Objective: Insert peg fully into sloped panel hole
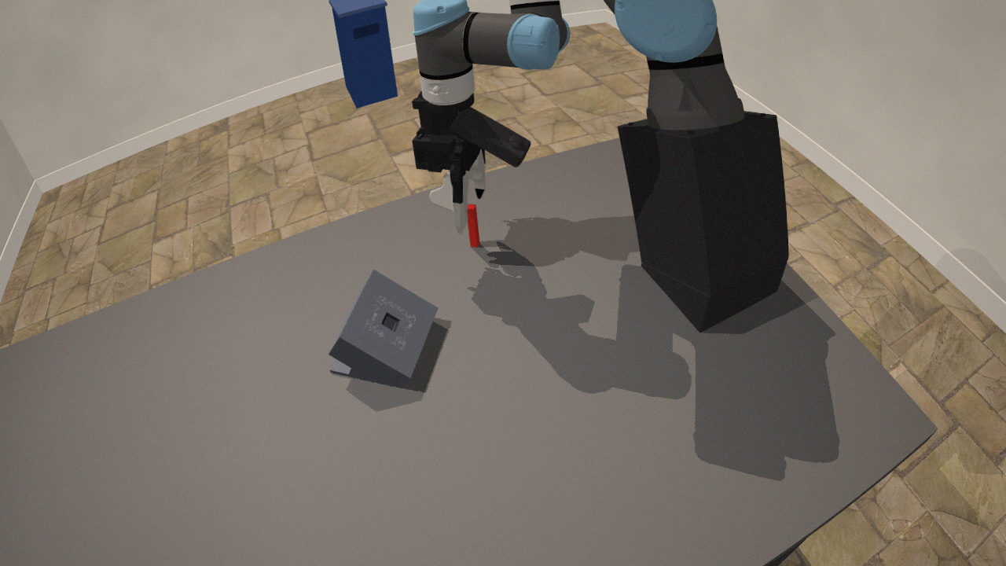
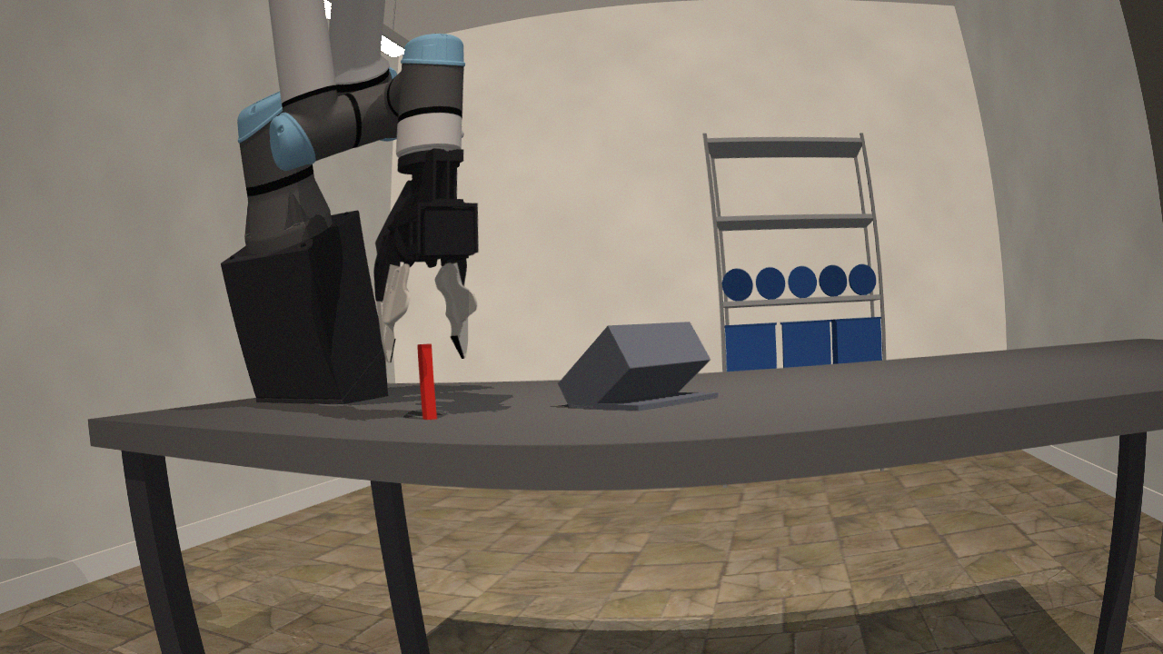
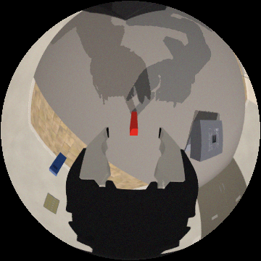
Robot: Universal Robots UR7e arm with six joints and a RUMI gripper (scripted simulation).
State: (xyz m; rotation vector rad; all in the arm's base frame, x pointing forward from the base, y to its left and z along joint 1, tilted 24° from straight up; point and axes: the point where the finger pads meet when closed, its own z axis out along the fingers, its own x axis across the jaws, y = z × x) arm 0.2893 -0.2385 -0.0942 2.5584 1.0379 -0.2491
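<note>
A red peg [image 1: 474, 226] stands upright on the grey table near the robot's base; it also shows in the exterior view [image 2: 426, 381] and the wrist view [image 3: 134, 123]. My gripper [image 2: 424, 351] hangs straight above the peg, pointing down, with its fingertips level with the peg's top and one on each side. The fingers stand partly apart and do not touch the peg [image 3: 133, 133]. The sloped grey panel [image 1: 387, 327] with its square hole [image 1: 389, 321] sits on the table to the front left of the peg; it also shows in the wrist view [image 3: 207, 139].
The robot's black base [image 1: 706, 218] stands on the table to the right of the peg. A blue bin [image 1: 364, 49] stands on the floor beyond the table. A shelf rack [image 2: 797, 260] with blue items stands by the far wall.
</note>
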